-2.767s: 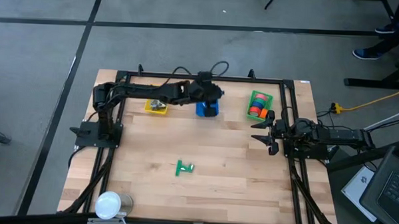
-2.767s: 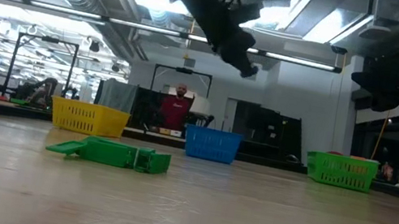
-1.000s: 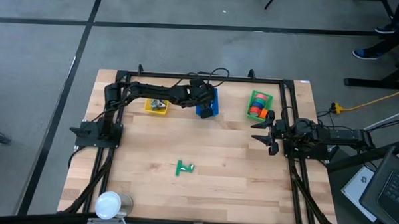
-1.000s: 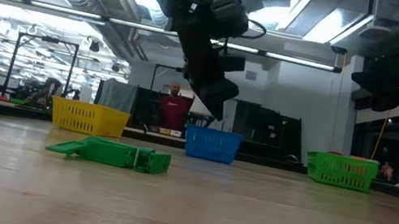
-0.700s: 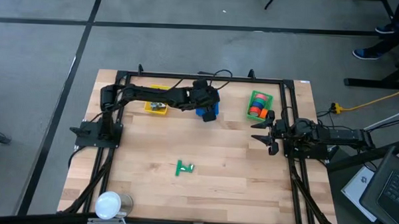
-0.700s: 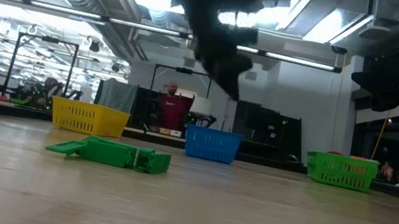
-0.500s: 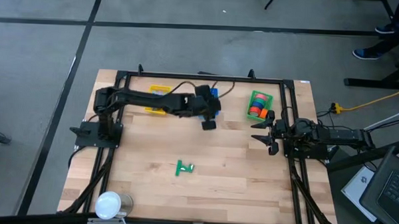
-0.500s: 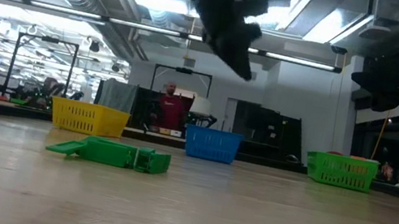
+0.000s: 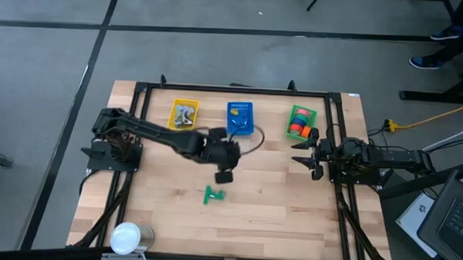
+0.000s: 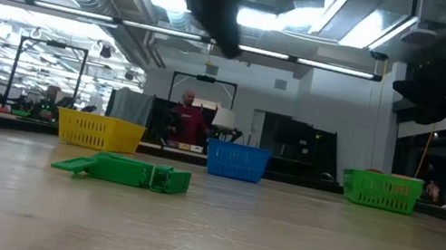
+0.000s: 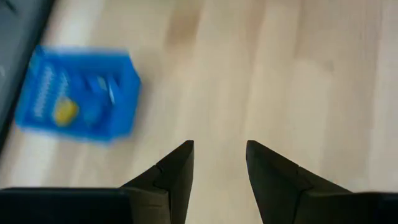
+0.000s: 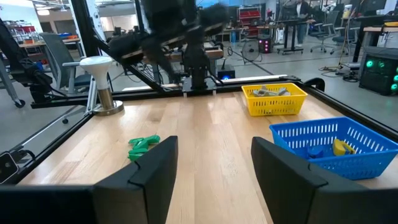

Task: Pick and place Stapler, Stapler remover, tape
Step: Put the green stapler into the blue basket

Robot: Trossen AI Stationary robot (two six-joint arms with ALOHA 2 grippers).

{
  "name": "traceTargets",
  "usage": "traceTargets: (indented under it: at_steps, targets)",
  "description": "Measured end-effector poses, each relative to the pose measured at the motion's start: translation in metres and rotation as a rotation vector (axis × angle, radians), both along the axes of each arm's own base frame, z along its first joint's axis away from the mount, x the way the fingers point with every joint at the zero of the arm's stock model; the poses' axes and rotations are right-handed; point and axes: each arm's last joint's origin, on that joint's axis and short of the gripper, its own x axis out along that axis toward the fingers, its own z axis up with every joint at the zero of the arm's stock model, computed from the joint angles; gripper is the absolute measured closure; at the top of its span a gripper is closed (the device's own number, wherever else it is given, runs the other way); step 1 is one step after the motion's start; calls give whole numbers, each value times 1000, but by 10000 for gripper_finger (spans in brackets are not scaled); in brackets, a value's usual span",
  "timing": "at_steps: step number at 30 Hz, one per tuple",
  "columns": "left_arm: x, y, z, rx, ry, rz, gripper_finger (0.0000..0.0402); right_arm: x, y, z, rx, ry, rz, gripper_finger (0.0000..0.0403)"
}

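Since the earlier frame, left hand (image 9: 224, 176) has swung from blue basket (image 9: 239, 119) toward green stapler (image 9: 213, 195), fingers spread, empty; a misaligned descent could knock it aside.

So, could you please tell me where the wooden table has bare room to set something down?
Bare wood lies between the green stapler and the waiting right gripper, and along the near edge beside the white round lamp. The far edge is crowded: yellow basket, blue basket, green basket. The left gripper hovers between the blue basket and the stapler.
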Motion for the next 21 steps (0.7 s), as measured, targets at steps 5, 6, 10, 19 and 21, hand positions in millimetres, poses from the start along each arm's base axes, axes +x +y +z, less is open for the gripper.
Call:
traceTargets:
  at_steps: [5, 6, 10, 19, 21]
  targets:
    - [-19, -29, -8, -40, 130, 30, 258, 0, 0, 0, 0, 0, 0, 192]
    - [-23, -35, -10, -41, 157, 10, 258, 0, 0, 0, 0, 0, 0, 192]
    - [-33, -54, -12, -70, 209, -27, 258, 0, 0, 0, 0, 0, 0, 192]
    - [-35, -68, -19, -325, 85, 463, 258, 0, 0, 0, 0, 0, 0, 192]
    - [-33, -69, -24, -400, 70, 597, 258, 0, 0, 0, 0, 0, 0, 192]
